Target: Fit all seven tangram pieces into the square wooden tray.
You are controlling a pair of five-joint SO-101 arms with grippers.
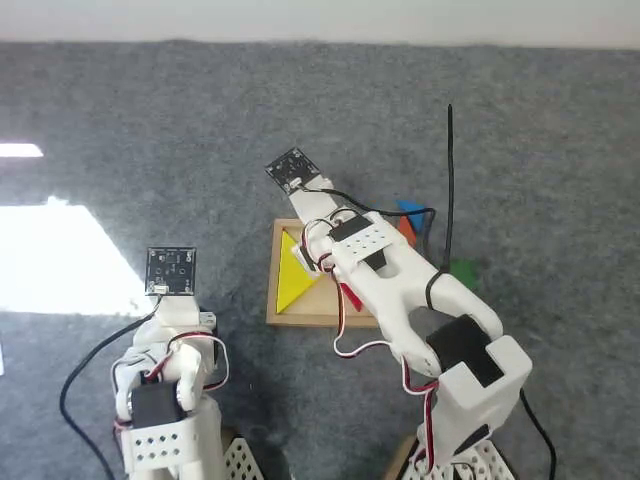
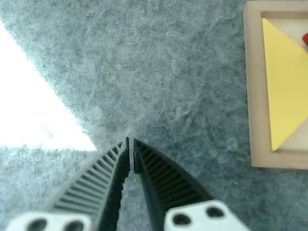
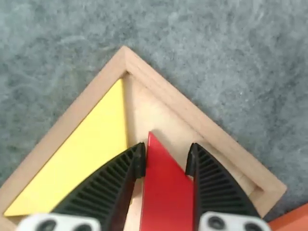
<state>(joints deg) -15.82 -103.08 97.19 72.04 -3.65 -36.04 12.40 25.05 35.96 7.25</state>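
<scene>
**Red piece clamped over the tray, left jaws closed on the felt**

High view: the square wooden tray lies near the middle of the grey felt worktop. A yellow triangle sits inside it against the tray's left side. The right arm stretches over the tray and covers most of its right half; a sliver of a red piece shows beneath it. Beyond the tray's far right corner, a blue piece and an orange piece lie touching on the felt, and a green piece lies to the right of the arm. The left arm is folded back, well apart from the tray, beside a bright patch of light.

Left wrist view: the left jaws are together, tips meeting over bare felt with nothing between them. The tray rim and the yellow triangle are off to one side, apart from the tips.

Right wrist view: the right jaws are clamped on the red piece, one finger on each of its edges. Its pointed tip lies over the tray floor near a corner of the tray, just beside a short edge of the yellow triangle. A corner of the orange piece shows outside the rim.
</scene>
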